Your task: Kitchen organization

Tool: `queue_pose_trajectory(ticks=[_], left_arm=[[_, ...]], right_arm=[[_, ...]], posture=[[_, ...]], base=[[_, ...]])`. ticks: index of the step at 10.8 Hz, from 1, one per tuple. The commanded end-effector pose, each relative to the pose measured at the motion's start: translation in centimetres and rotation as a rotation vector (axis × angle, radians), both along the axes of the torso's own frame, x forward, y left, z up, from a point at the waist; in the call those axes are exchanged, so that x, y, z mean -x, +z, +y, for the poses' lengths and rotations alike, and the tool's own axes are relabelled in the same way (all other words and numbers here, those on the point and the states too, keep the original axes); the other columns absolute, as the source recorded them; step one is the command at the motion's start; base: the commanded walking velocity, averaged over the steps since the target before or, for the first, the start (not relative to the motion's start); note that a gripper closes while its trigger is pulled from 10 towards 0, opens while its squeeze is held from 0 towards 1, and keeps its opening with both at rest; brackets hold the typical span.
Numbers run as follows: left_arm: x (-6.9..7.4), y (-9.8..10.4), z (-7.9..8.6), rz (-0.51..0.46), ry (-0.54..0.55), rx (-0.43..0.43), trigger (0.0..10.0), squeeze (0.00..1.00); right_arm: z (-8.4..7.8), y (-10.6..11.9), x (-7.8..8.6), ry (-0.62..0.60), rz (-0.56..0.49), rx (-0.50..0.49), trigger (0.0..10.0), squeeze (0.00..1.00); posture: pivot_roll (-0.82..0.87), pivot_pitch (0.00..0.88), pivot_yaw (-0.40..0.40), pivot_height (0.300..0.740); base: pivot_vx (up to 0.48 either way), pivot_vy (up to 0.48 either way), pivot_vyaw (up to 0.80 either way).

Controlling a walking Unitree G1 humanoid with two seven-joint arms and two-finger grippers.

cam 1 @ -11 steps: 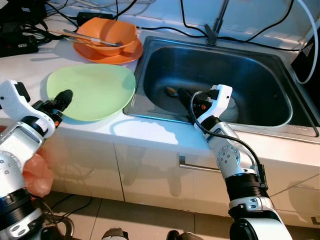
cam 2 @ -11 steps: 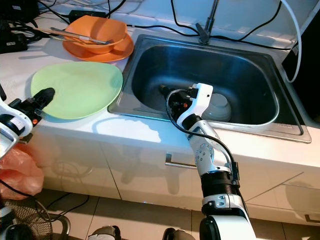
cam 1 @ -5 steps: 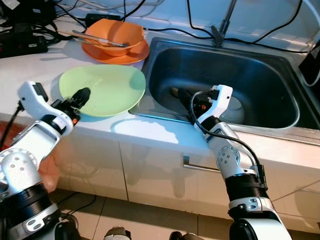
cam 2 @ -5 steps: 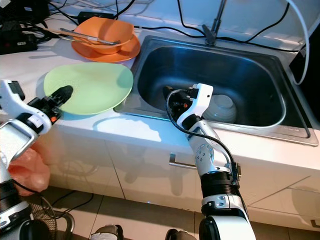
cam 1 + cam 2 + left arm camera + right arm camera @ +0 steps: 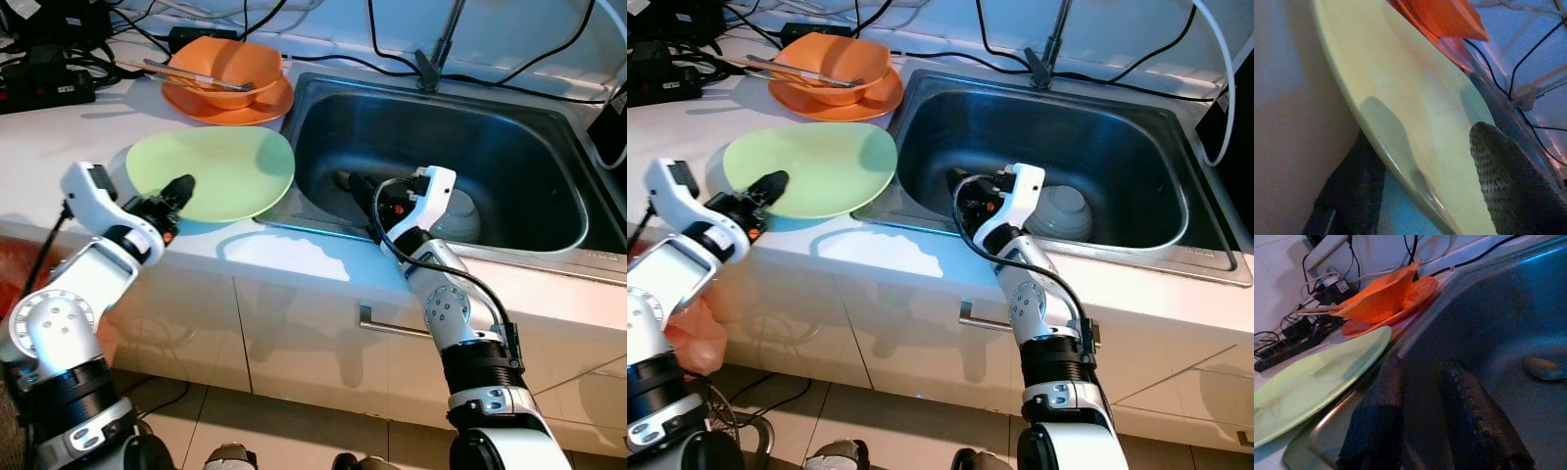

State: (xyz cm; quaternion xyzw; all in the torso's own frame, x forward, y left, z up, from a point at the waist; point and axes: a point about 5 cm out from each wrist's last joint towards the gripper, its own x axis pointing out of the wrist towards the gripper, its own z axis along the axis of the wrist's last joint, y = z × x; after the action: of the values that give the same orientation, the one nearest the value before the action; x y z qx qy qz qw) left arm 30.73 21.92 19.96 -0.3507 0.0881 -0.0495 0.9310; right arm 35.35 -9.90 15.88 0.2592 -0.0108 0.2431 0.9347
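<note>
Two tools were at work over the kitchen surface [image 5: 59,127]. The left tool [image 5: 176,192] was at the near rim of the green plate [image 5: 220,171], about 7 o'clock on the plate. In the left wrist view one finger [image 5: 1508,181] lay over the plate's top face and the other sat under its rim, so the tool pinched the plate's edge. That near edge appeared raised a little off the surface, and the far side of the plate overlapped the sink's left rim [image 5: 294,127]. I judged the edge grip was chosen because a flat plate offers no other hold, and that the plate was being carried toward the sink.

The right tool [image 5: 364,188] hung inside the sink basin at about 8 o'clock of the bowl of the sink, its two fingers [image 5: 1469,421] spread with a narrow gap and nothing between them. It probably waited there to receive or steady the plate, though that is only a guess.

As for containers, the sink held a white bowl [image 5: 458,213] turned upside down at its 5 o'clock side, and a spoon [image 5: 338,178] lay on the basin floor just beyond the right tool. At 12 o'clock of the green plate an orange bowl [image 5: 225,67] stood on an orange plate [image 5: 245,106], with chopsticks [image 5: 191,76] resting across the bowl.
</note>
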Motion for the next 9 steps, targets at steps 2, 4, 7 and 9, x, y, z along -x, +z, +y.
queue_pose_trajectory(ticks=[2, 4, 7, 9], left_arm=[[-0.2, -1.0, -1.3, 0.034, -0.015, -0.008, 0.0, 0.0], [-0.2, -1.2, -1.7, 0.023, -0.007, -0.013, 0.0, 0.0], [-0.1, -1.0, -2.4, 0.0, -0.003, 0.002, 0.0, 0.0], [0.0, -1.0, -2.8, -0.011, -0.005, 0.009, 0.0, 0.0]], right_arm=[[-1.1, 0.8, -0.2, -0.044, -0.028, 0.021, 10.0, 0.0], [-1.4, 1.5, -0.3, -0.051, -0.048, 0.022, 10.0, 0.0], [-1.5, 1.9, -0.4, -0.057, -0.06, 0.022, 10.0, 0.0], [-1.6, 1.9, -0.5, -0.062, -0.058, 0.024, 10.0, 0.0]], posture=[[0.14, 0.124, -0.067, 0.74], [0.14, 0.127, -0.071, 0.74], [0.15, 0.128, -0.076, 0.74], [0.15, 0.125, -0.077, 0.74]], base=[[0.0, 0.0, 0.0], [0.0, 0.0, 0.0], [0.0, 0.0, 0.0], [0.0, 0.0, 0.0]])
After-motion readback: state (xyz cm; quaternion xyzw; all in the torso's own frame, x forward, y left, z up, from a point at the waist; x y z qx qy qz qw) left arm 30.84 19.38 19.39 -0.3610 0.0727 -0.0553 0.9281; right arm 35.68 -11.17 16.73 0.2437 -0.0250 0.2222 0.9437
